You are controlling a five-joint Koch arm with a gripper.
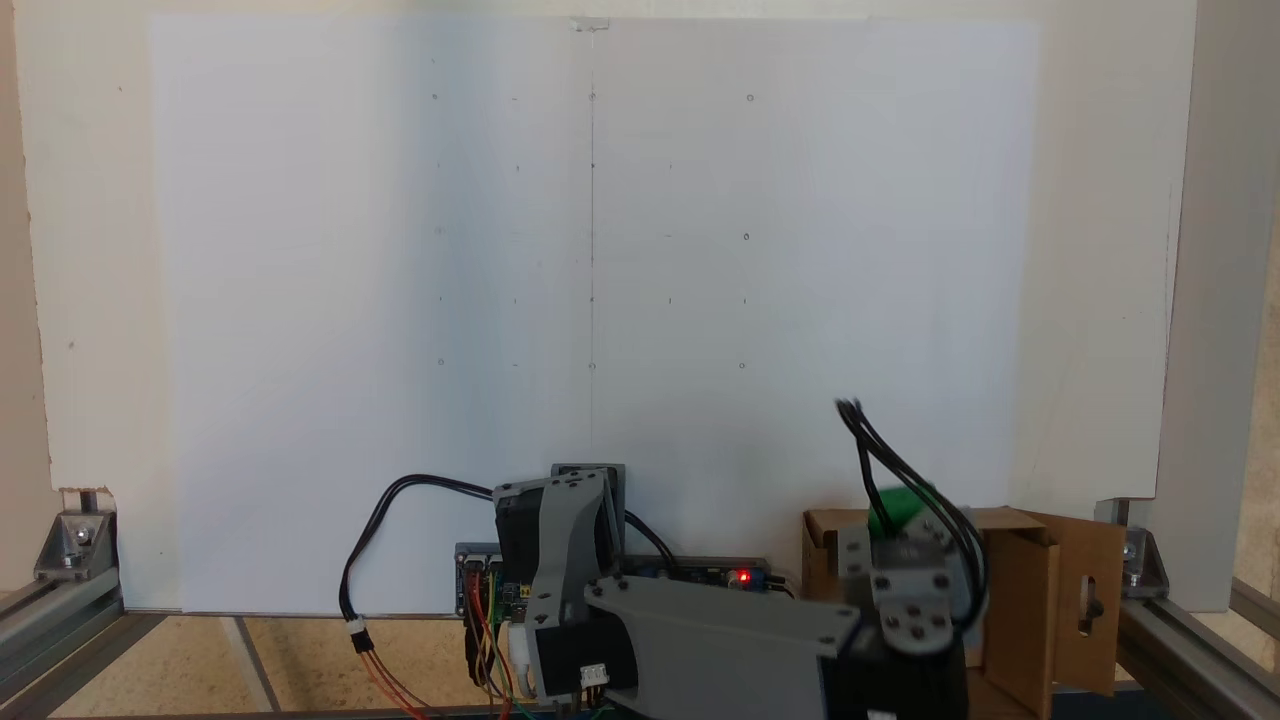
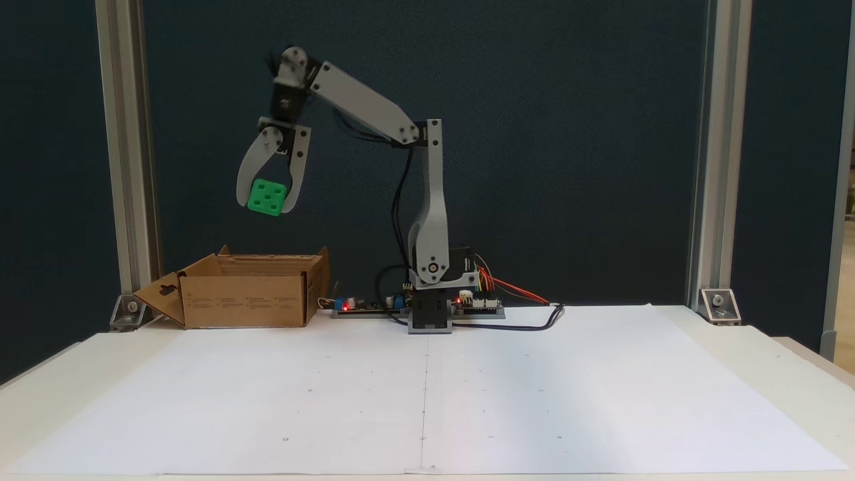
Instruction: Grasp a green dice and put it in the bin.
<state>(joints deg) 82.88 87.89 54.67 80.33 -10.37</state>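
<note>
Two aluminium posts point(image 2: 123, 167) frame a fixed view; white paper sheets point(image 2: 427, 394) cover the table below, and circuit boards point(image 2: 361, 306) flank the arm's base. At upper left the gripper point(image 2: 266, 200) clamps the green dice point(image 2: 267, 198), five-pip face toward the camera, tilted slightly, hanging above the open cardboard bin point(image 2: 244, 300).
</note>
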